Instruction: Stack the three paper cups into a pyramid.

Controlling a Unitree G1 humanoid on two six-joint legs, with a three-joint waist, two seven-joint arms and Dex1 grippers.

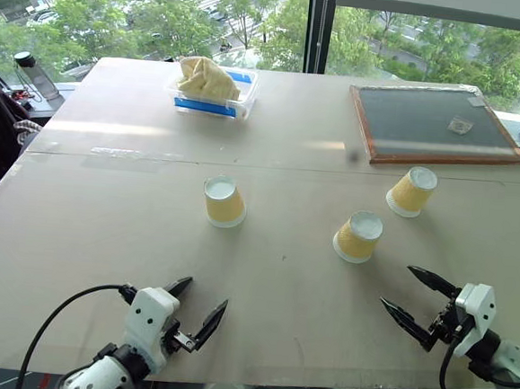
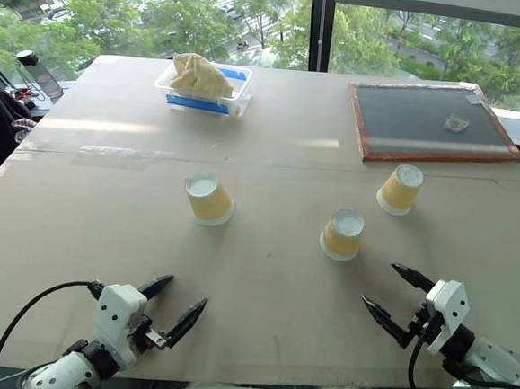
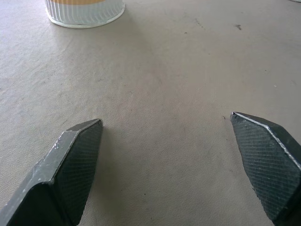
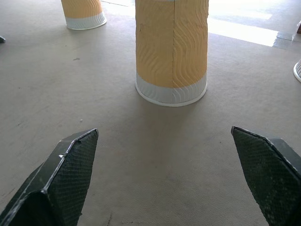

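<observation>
3 paper cups stand upside down on the table [image 1: 103, 236], rims down, white bottoms up, none touching another. Left cup [image 1: 224, 201] sits near the table's middle. Middle cup [image 1: 358, 236] is nearer the near edge and toward the right edge. Right cup [image 1: 412, 190] sits farther back, just in front of the near edge of the framed board [image 1: 432, 127]. No pyramid yet; all 3 well apart.

Left gripper [image 1: 198, 315] hovers at the near edge, jaws spread wide, nothing between them. Right gripper [image 1: 418, 302] hovers near the near right corner, jaws likewise wide and empty, pointed at the middle cup, which stands straight ahead in the right wrist view [image 4: 171, 52].

Handling, as judged: cups look very light, thin-walled, easy to crush or tip. Embossed sides should give some friction. Best hold seems across the yellow-orange wall at about mid-height, jaws on opposite sides, light squeeze only. A nudge before closing would likely slide the cup. Taper narrows upward, so a high grip may slip off.

A plastic tray [image 1: 215, 96] with a cloth sits near the far edge.
</observation>
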